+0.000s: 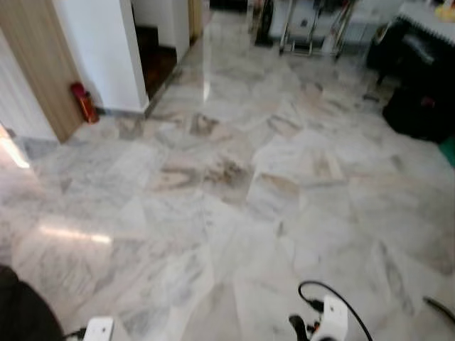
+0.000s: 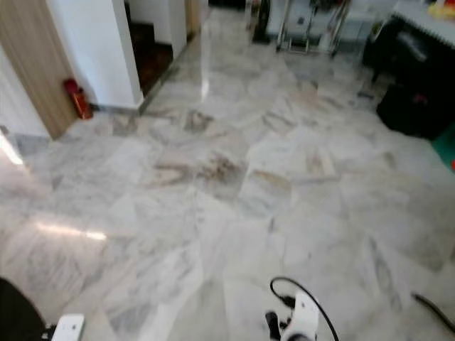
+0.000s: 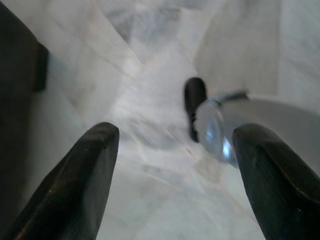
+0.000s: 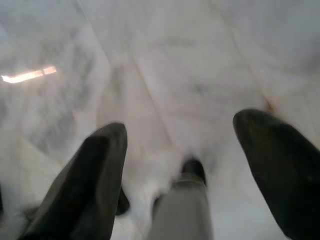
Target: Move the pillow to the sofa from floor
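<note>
Scanning the marble floor [image 1: 234, 177], you find no pillow from 9 to 3 o'clock. Both tools, left [image 3: 172, 165] and right [image 4: 180, 160], hang spread, empty. Expect something light and soft; pinch a corner.

A polished marble floor [image 1: 234, 177] of grey-white tiles with brown veining is seen throughout, with window light reflected on it at the left. A red cylinder, apparently a fire extinguisher [image 1: 84, 102], is stood on the floor against the wooden panel at the far left. A dark bulky object [image 1: 419, 106] is rested on the floor at the far right. A metal-legged rack [image 1: 306, 32] is stood at the far end.
</note>
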Robot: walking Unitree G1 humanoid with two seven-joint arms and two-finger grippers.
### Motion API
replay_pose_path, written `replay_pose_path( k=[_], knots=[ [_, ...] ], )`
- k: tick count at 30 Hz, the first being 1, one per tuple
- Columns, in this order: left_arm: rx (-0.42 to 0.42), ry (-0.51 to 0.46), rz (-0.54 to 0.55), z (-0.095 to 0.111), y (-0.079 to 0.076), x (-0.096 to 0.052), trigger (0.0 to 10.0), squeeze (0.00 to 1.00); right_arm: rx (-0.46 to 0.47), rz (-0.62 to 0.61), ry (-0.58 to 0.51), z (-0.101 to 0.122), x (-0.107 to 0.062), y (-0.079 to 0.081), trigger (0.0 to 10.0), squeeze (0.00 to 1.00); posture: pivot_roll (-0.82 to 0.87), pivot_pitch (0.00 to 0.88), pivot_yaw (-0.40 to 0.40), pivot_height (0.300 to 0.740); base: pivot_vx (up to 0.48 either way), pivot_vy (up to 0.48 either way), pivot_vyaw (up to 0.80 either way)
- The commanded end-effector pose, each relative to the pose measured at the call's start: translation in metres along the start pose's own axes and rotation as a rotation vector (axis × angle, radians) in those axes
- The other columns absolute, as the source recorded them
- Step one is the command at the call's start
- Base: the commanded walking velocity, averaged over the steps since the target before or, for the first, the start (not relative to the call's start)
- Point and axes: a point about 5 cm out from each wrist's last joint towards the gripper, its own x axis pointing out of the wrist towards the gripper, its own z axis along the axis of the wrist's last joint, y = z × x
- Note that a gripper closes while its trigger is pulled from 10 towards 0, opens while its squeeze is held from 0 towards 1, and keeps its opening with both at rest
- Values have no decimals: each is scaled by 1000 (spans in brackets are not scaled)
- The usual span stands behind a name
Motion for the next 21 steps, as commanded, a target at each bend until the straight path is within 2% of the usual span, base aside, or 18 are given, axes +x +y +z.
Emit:
replay_pose_path(
  k=[1, 2, 7, 8, 9, 10, 11, 16, 21],
  knots=[
    [3, 7, 4, -3, 1, -1, 10000, 0, 1, -4, -4, 2, 0, -1, 10000, 0, -25, 0, -38, 740, -315, 0, 0],
    [4, 5, -3, -2, -4, 1, 10000, 0, 1, -4, -4, 2, 0, -1, 10000, 0, -25, 0, -39, 740, -315, 0, 0],
    [6, 1, -13, 1, -12, 3, 10000, 0, 1, -5, -3, 2, 0, -1, 10000, 0, -23, 0, -40, 740, -315, 0, 0],
    [8, -2, -20, 3, -19, 4, 10000, 0, 0, -5, -2, 1, 0, -1, 10000, 0, -24, 0, -40, 740, -311, 0, 0],
    [13, -9, -33, 10, -32, 7, 10000, 0, -1, -6, -1, 1, 0, -1, 10000, 0, -24, 0, -40, 740, -315, 0, 0],
    [13, -9, -33, 10, -32, 7, 10000, 0, -1, -6, -1, 1, 0, -1, 10000, 0, -24, 0, -40, 740, -315, 0, 0],
    [15, -14, -40, 14, -40, 9, 10000, 0, 0, -7, 0, 1, 0, -1, 10000, 0, -22, 0, -40, 740, -315, 0, 0],
    [15, -20, -50, 19, -51, 11, 10000, 0, -1, -7, 2, 0, 0, -1, 10000, 0, -22, 0, -40, 740, -318, 0, 0],
    [14, -20, -52, 20, -53, 11, 10000, 0, -2, -7, 3, 0, 0, -2, 10000, 0, -20, 0, -38, 740, -315, 0, 0]
  ],
)
